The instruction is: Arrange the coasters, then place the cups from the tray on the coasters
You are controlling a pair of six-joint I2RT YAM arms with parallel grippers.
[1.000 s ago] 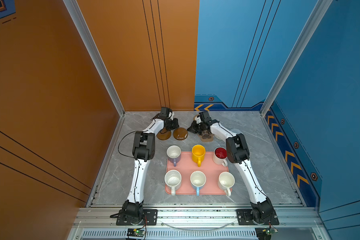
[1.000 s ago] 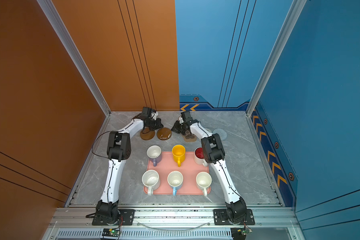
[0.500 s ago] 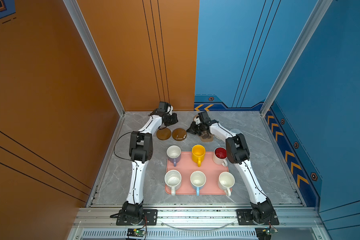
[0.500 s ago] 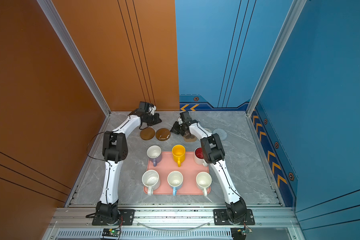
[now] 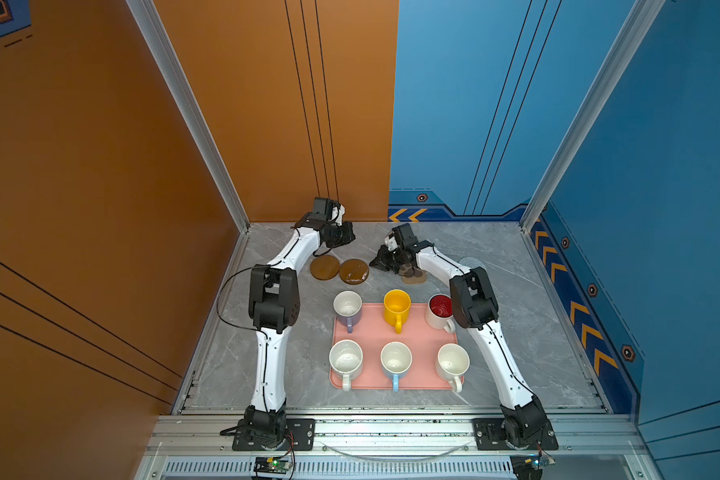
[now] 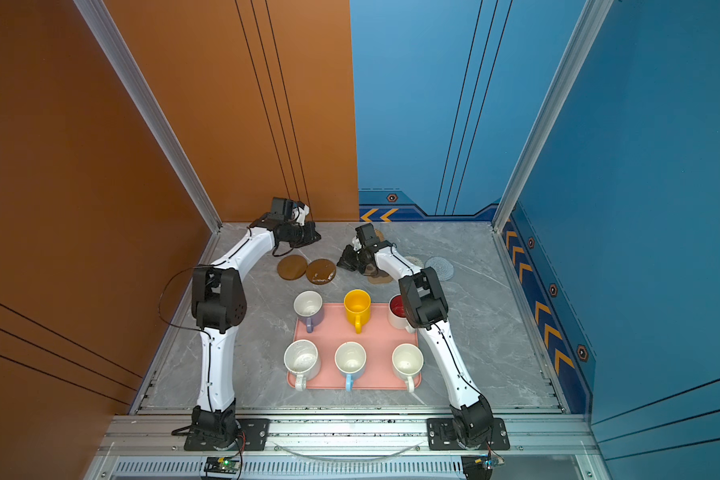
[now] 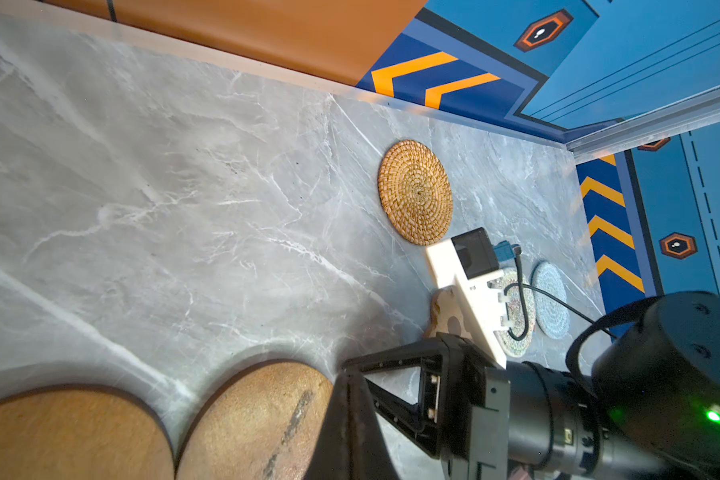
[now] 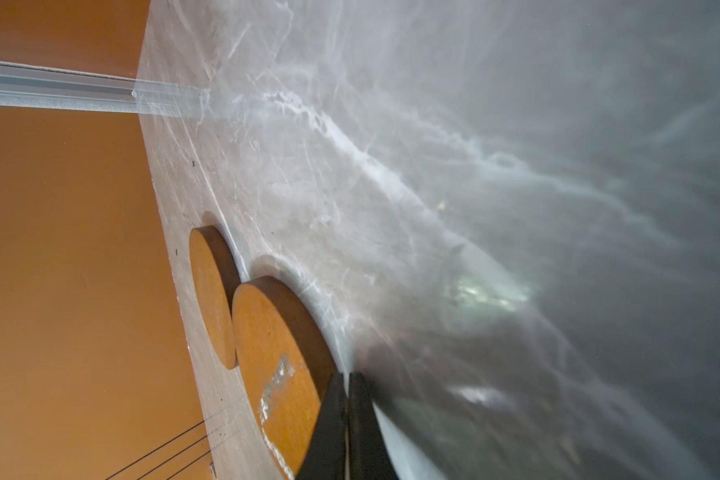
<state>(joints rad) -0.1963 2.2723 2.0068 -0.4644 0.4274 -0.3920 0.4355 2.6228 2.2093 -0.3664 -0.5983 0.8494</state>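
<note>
Two brown disc coasters (image 5: 324,267) (image 5: 353,271) lie side by side behind the pink tray (image 5: 416,332). My right gripper (image 5: 376,264) (image 8: 347,379) is shut and empty, its tips low at the right disc's edge (image 8: 281,365). My left gripper (image 5: 351,239) (image 7: 347,376) is shut and empty, lifted behind the discs near the back wall. The paw coaster (image 5: 416,277) lies partly under my right wrist. Rattan (image 7: 415,192), white woven (image 6: 415,262) and pale-blue (image 6: 439,268) coasters lie at the back right. On the tray stand several cups, among them lilac (image 5: 347,305), yellow (image 5: 396,306) and red-lined (image 5: 440,309).
The orange wall and the blue wall close the table at the back and on both sides. My right arm's elbow (image 5: 472,301) hangs over the tray's far right corner, beside the red-lined cup. Grey marble table (image 5: 528,332) shows to the right of the tray.
My left gripper has lifted off the left brown disc and drawn back toward the rear wall. The right gripper has stayed low by the right disc, shifting slightly left.
</note>
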